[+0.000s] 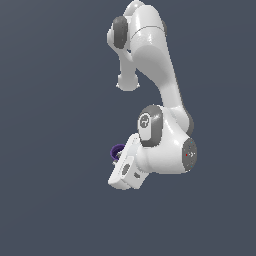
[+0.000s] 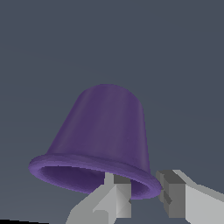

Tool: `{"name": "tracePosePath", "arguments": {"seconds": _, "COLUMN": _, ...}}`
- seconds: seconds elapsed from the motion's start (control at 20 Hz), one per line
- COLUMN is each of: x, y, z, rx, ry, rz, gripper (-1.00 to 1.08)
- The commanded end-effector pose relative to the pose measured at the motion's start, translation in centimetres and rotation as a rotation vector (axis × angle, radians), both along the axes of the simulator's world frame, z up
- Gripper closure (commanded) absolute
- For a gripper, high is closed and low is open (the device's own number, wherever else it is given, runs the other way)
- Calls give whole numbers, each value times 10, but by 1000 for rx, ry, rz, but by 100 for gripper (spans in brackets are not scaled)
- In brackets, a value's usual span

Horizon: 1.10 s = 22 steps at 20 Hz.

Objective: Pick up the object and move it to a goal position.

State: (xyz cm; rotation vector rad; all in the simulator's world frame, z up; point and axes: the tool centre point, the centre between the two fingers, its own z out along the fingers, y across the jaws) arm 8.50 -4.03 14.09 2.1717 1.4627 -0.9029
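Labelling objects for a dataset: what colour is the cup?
Purple all over, the cup; the wrist view shows it best.

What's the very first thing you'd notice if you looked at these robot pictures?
The big white robot arm fills the middle of the exterior view, bent down against a plain dark grey background. In the wrist view, a purple cup looks huge, its flared rim facing the camera. The end effector has one finger inside the rim and one outside, pinching the cup's wall.
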Motion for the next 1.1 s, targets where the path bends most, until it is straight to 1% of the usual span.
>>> {"name": "tracePosePath", "arguments": {"seconds": 0.0, "x": 15, "y": -9, "z": 37, "rx": -4, "ry": -73, "rz": -11, "gripper": 108}}
{"name": "tracePosePath", "arguments": {"seconds": 0.15, "x": 28, "y": -20, "z": 81, "rx": -9, "ry": -161, "rz": -25, "gripper": 108}}
{"name": "tracePosePath", "arguments": {"seconds": 0.3, "x": 37, "y": -30, "z": 125, "rx": -14, "ry": -245, "rz": -38, "gripper": 108}}
{"name": "tracePosePath", "arguments": {"seconds": 0.5, "x": 43, "y": -43, "z": 184, "rx": -19, "ry": -357, "rz": -54, "gripper": 108}}
{"name": "tracePosePath", "arguments": {"seconds": 0.6, "x": 43, "y": -48, "z": 208, "rx": -22, "ry": -402, "rz": -61, "gripper": 108}}
{"name": "tracePosePath", "arguments": {"seconds": 0.8, "x": 41, "y": -55, "z": 244, "rx": -25, "ry": -470, "rz": -71, "gripper": 108}}
{"name": "tracePosePath", "arguments": {"seconds": 1.05, "x": 38, "y": -61, "z": 270, "rx": -27, "ry": -519, "rz": -79, "gripper": 108}}
